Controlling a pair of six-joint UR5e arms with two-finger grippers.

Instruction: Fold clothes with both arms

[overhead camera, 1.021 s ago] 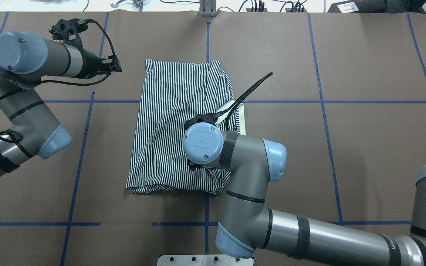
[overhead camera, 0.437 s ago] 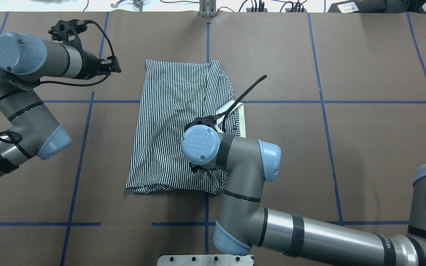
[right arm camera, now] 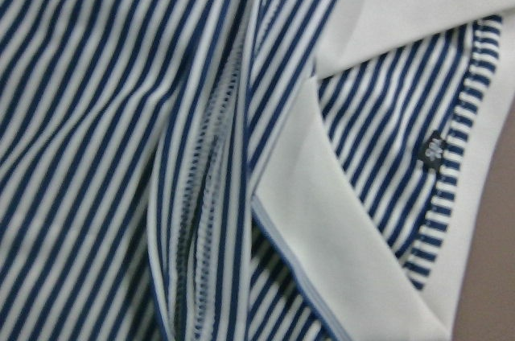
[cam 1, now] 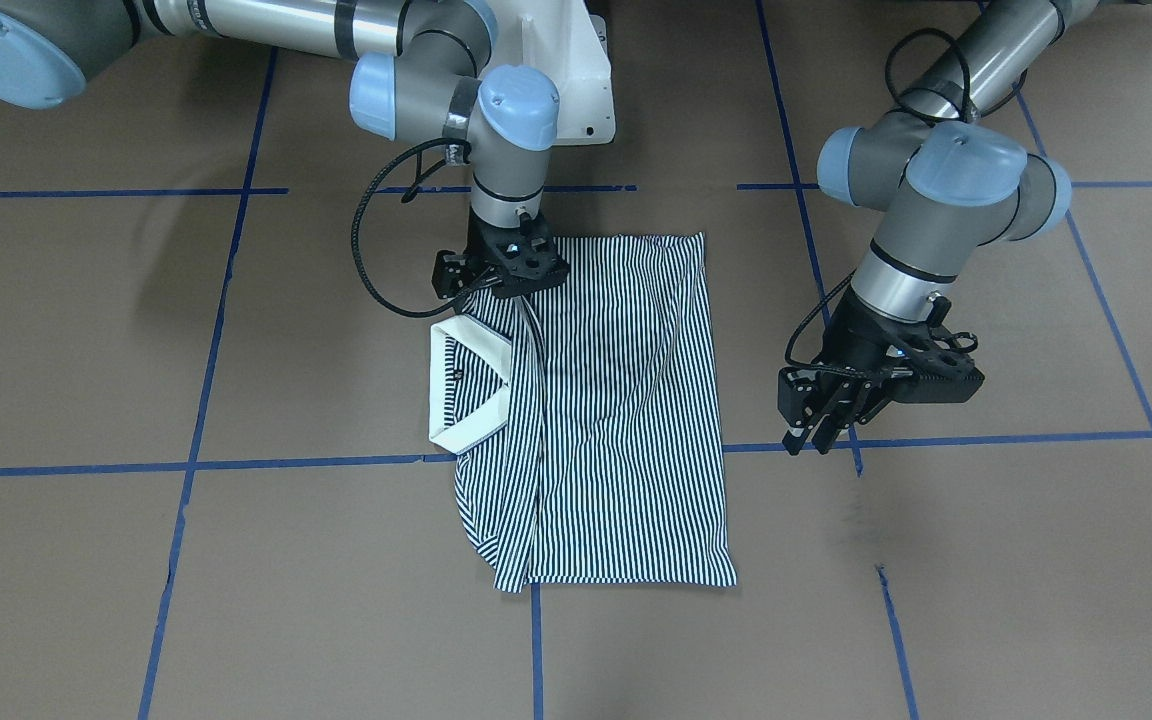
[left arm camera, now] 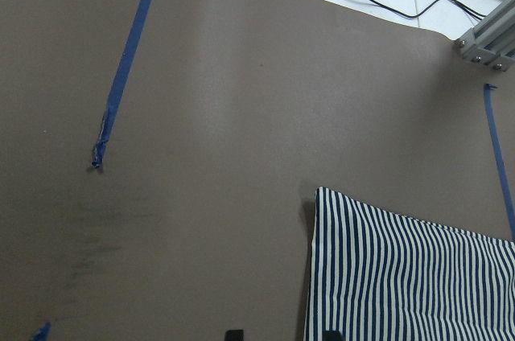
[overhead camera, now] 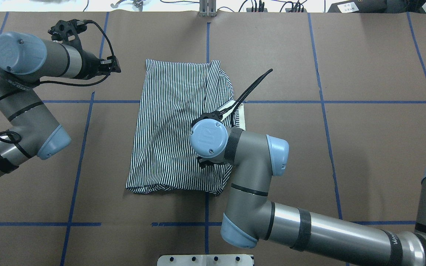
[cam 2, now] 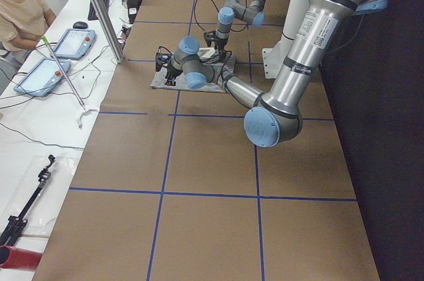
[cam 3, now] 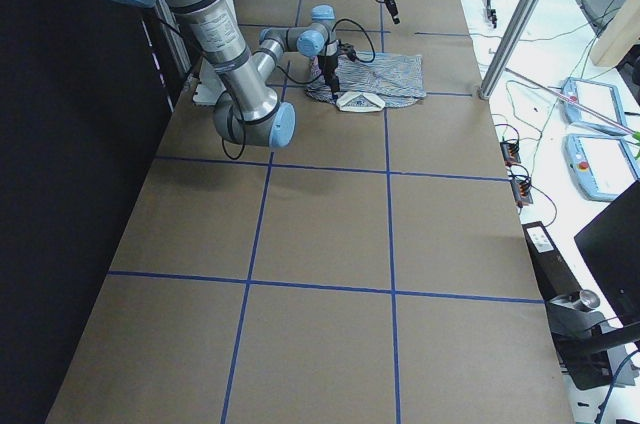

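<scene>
two hands, one shirt, and only one of them is anywhere near it. the polo shirt [cam 1: 626, 420] lies flat on the worktop [cam 1: 936, 560], already doubled lengthwise, with its cream collar [cam 1: 471, 345] poking out along one long edge. the right hand [cam 1: 501, 285] is pressed into the striped cloth just beside the collar, on the robot's side of it. its tips are lost among the folds and its wrist view shows only fabric, so i cannot tell whether it pinches cloth or merely rests on it. the left hand [cam 1: 811, 435] hovers well away from the collar, beyond the shirt's opposite long edge, fingers a little apart and empty.

the main risk, as i judge it, is a one-sided lift. if the right hand grips and rises while the left is this far off, the shirt will likely skew or drag across the worktop. a pinch that takes only the top layer next to the collar could peel the fold open. the loose ridge of cloth there may also bunch under the next crease.
</scene>
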